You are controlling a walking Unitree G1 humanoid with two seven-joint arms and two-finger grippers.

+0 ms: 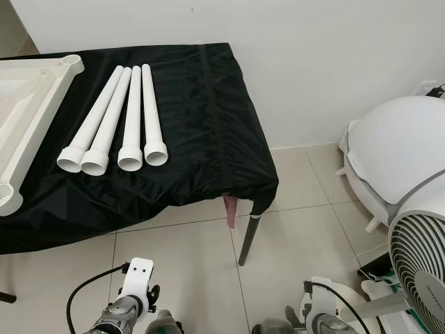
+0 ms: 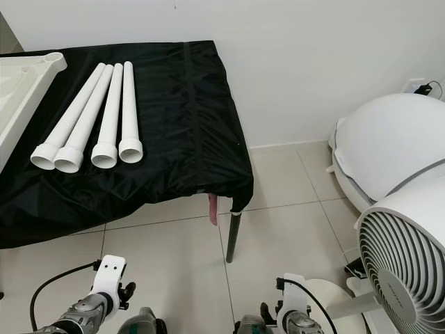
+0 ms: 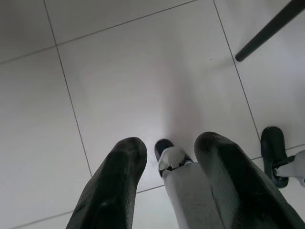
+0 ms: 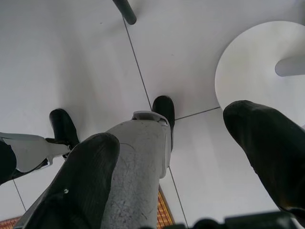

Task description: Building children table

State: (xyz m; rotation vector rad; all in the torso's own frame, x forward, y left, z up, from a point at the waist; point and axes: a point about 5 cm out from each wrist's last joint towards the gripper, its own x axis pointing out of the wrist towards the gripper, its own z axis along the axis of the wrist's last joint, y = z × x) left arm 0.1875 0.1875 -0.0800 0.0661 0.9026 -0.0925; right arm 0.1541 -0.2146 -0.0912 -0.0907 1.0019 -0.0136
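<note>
Several white tubular table legs (image 1: pixel 115 118) lie side by side on a table draped in black cloth (image 1: pixel 208 139), their wide ends toward me. A white child-table top (image 1: pixel 28 104) rests upside down at the cloth's left end. Both arms hang low in front of me, the left arm (image 1: pixel 128 306) and the right arm (image 1: pixel 320 306). My left gripper (image 3: pixel 169 140) is open over the tiled floor with nothing held. My right gripper (image 4: pixel 174 126) is open too, and my own leg and foot show below it.
A white fan (image 1: pixel 421 264) stands at the near right, its round base (image 4: pixel 257 62) on the floor by my right gripper. A white domed appliance (image 1: pixel 396 146) sits behind it. The table's dark metal leg (image 1: pixel 249 240) stands at its near right corner.
</note>
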